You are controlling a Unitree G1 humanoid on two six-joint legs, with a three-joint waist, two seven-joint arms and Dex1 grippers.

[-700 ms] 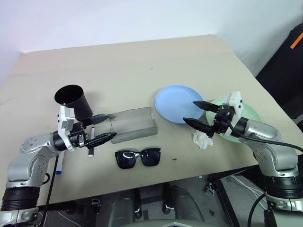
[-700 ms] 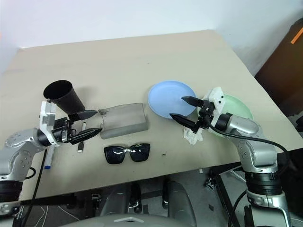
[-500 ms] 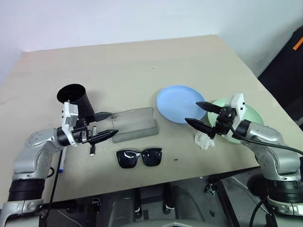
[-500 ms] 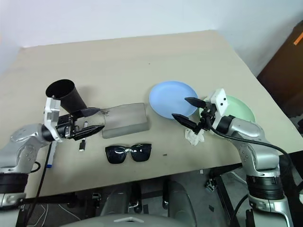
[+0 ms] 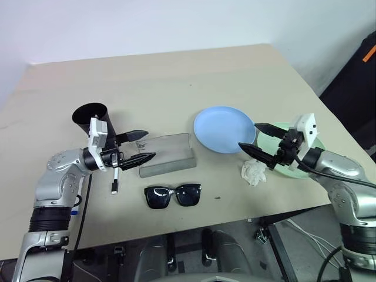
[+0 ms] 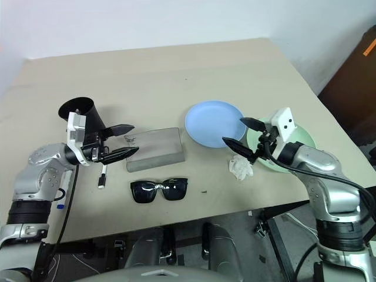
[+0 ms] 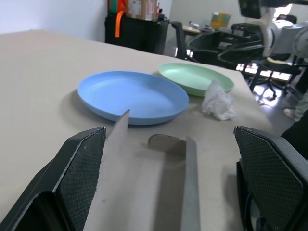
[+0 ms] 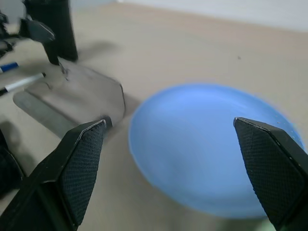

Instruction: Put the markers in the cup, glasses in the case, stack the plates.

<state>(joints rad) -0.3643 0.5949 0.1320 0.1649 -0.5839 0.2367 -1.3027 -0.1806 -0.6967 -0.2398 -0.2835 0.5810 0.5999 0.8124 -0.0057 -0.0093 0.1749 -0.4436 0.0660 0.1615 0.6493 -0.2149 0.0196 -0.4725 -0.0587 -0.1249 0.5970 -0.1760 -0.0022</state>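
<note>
The black cup (image 5: 94, 120) stands at the left. My left gripper (image 5: 148, 145) hovers open beside it, pointing at the open grey case (image 5: 167, 154). Below that hand lies a black-capped marker (image 5: 115, 181); a blue-capped marker (image 6: 59, 206) peeks out under the left arm. The glasses (image 5: 172, 195) lie in front of the case, lenses down. The light blue plate (image 5: 223, 128) sits at centre right. Beside it is the mint green plate (image 5: 305, 153), partly covered by my right hand. My right gripper (image 5: 248, 136) is open above the blue plate's right edge, holding nothing.
A crumpled white tissue (image 5: 254, 171) lies in front of the two plates. The table's front edge runs close in front of the glasses, and its right edge passes just beyond the green plate. The far half of the table is bare.
My left gripper has moved right and slightly up, from over the black-capped marker toward the case. My right gripper has drifted right, toward the green plate. Both stay open.
</note>
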